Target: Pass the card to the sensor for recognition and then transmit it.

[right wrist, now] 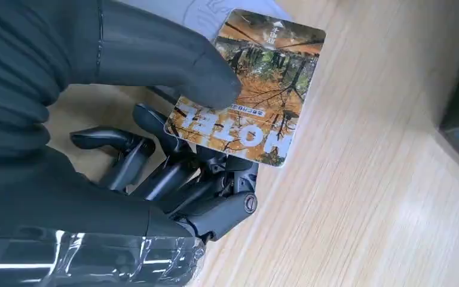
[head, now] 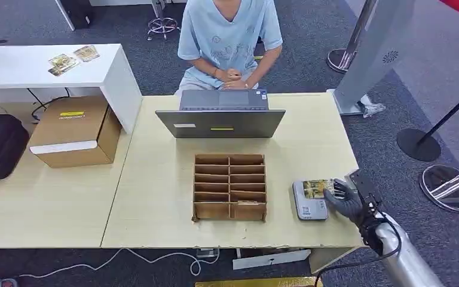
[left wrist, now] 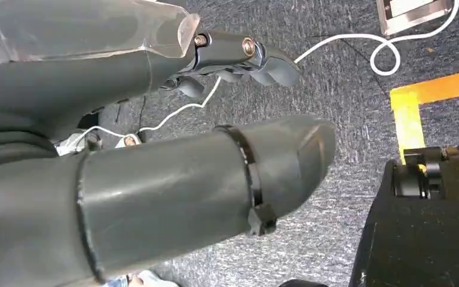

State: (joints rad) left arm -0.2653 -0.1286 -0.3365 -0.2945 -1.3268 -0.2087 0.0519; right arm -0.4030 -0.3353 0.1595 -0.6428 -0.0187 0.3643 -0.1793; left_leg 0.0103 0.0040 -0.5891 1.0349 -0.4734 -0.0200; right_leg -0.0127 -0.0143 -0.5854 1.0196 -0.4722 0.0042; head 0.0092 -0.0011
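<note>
My right hand (head: 345, 200) pinches a card with an orange forest picture (right wrist: 257, 89) between thumb and fingers. In the head view the card (head: 318, 188) lies over the upper part of the grey sensor pad (head: 309, 206), which rests on the table near its front right edge. In the right wrist view my right hand (right wrist: 155, 149) has its thumb on top of the card and dark fingers beneath it. My left hand (left wrist: 173, 173) hangs beside my body above the carpet, fingers loosely curled and holding nothing.
A wooden slotted card rack (head: 230, 186) stands mid-table, left of the sensor. Behind it a laptop (head: 221, 116) faces a seated person (head: 230, 42). A cardboard box (head: 75, 131) sits on the left table; two more cards (head: 72, 58) lie on the white desk.
</note>
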